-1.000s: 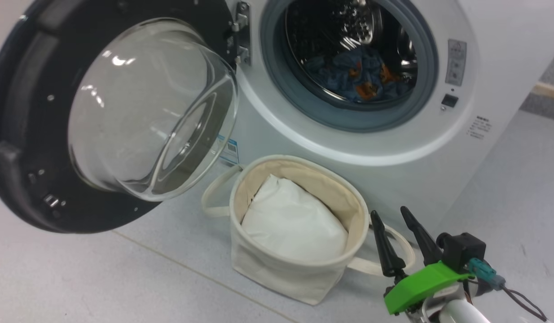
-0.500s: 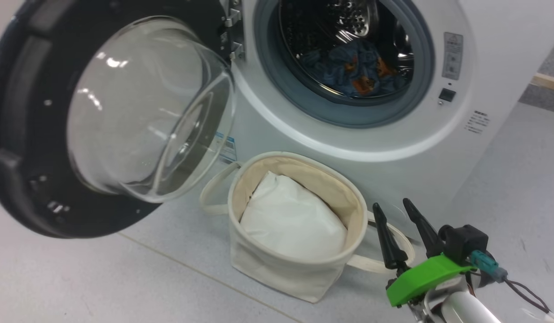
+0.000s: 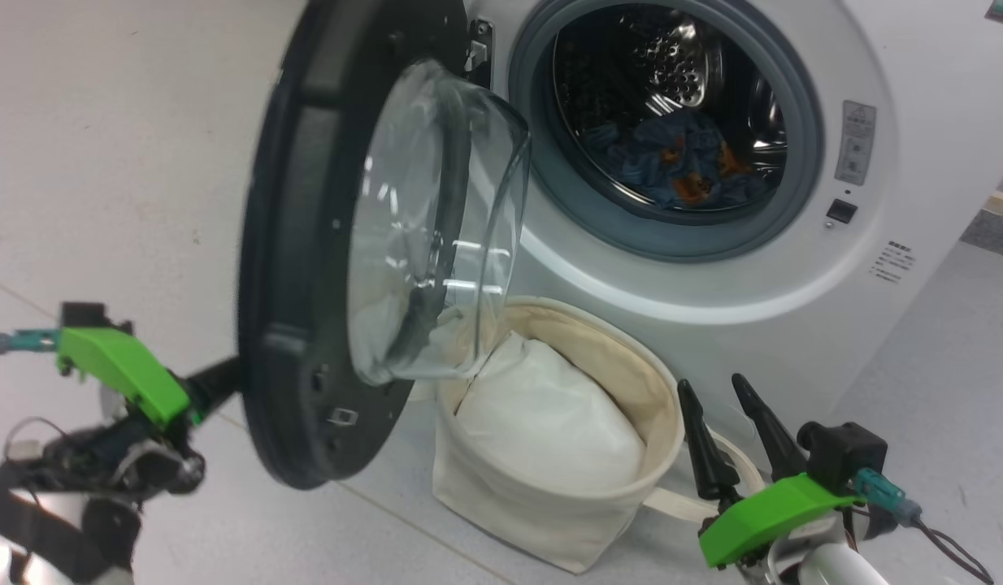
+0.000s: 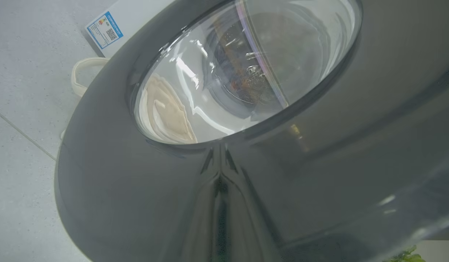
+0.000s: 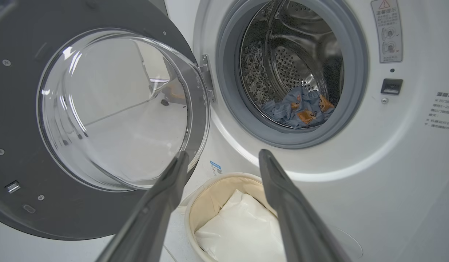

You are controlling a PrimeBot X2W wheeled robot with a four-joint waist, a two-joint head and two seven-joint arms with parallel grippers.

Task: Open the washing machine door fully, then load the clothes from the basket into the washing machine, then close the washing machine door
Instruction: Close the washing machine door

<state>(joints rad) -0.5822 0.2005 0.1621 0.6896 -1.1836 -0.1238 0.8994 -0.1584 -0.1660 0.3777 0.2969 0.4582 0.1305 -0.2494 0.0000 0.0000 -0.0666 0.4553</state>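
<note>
The soft light-blue, bear-printed clothes (image 3: 680,158) are seen lying in the perforated steel drum (image 3: 672,57) of the big white front-loading washing machine (image 3: 794,325). In the round cream canvas basket (image 3: 550,520) just before it nothing but a plain white pad (image 3: 550,422) is seen, so opening and loading are judged done. The closing is left: the large round door (image 3: 298,244) of glossy black rim and domed glass is swung out from the front, the left end effector (image 3: 213,380), closed tight and empty, is set against its outer face, and the right end effector (image 3: 713,390) is held spread wide and empty beside the basket.
</note>
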